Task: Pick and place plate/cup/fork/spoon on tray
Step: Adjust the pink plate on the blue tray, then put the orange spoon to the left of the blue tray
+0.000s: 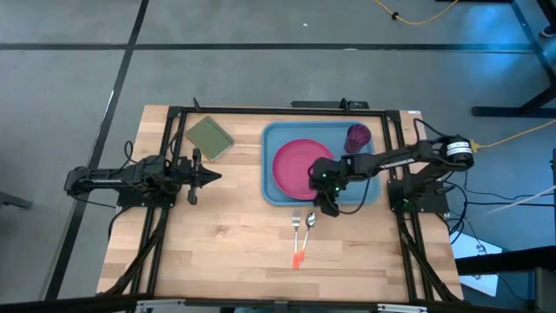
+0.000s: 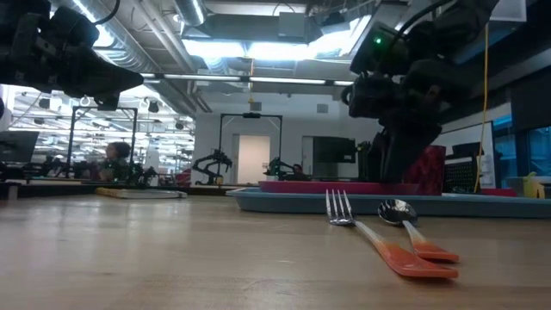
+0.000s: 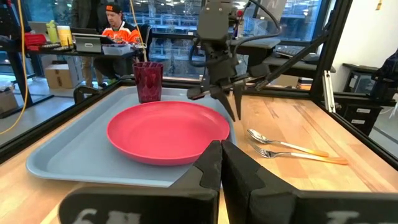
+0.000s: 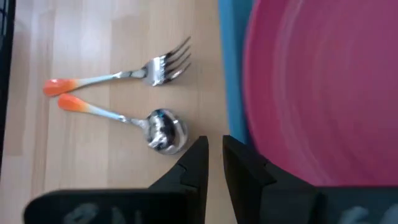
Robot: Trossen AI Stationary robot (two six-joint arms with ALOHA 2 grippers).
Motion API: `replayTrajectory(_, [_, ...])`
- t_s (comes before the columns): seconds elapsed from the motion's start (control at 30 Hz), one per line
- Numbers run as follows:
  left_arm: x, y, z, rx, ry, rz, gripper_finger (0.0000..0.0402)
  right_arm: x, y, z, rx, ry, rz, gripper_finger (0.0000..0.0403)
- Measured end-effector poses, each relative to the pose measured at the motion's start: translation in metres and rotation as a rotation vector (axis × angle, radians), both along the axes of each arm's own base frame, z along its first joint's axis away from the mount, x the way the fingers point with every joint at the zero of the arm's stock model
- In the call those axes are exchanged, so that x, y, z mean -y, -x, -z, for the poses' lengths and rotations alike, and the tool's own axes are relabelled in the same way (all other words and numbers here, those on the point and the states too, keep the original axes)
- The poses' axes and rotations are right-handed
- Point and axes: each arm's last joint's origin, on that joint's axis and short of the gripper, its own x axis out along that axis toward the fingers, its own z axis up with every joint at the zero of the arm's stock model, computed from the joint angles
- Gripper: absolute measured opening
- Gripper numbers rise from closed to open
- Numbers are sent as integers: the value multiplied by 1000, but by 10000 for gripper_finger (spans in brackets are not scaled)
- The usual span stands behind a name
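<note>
The pink plate (image 1: 298, 165) lies flat in the light blue tray (image 1: 271, 187), and the dark purple cup (image 1: 358, 136) stands upright in the tray's far right corner. The fork (image 1: 296, 221) and the spoon (image 1: 310, 223) lie side by side on the wood just in front of the tray, with their orange handles toward the near edge. My right gripper (image 1: 327, 207) hangs over the tray's near rim, fingers pointing down, close together and empty. In the right wrist view (image 4: 214, 146) it is just beside the spoon's bowl (image 4: 164, 130). My left gripper (image 1: 215, 176) waits left of the tray, shut and empty.
An olive-green square pad (image 1: 209, 137) lies at the far left of the table. A black frame (image 1: 261, 110) runs along the table's edges. People sit at desks in the room beyond the table (image 3: 118, 22). There is bare wood left of the cutlery and along the near edge.
</note>
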Motion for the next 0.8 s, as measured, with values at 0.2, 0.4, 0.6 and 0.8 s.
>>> replayTrajectory(0.2, [0, 0, 0, 0, 0, 0, 0, 10, 0, 1, 3, 9, 22, 53])
replayTrajectory(0.4, [0, 0, 0, 0, 0, 0, 0, 22, 0, 0, 27, 23, 47, 53])
replayTrajectory(0.6, [0, 0, 0, 0, 0, 0, 0, 34, -1, -1, 67, 46, 62, 53])
replayTrajectory(0.8, [0, 0, 0, 0, 0, 0, 0, 45, -6, -8, 111, 74, 71, 53])
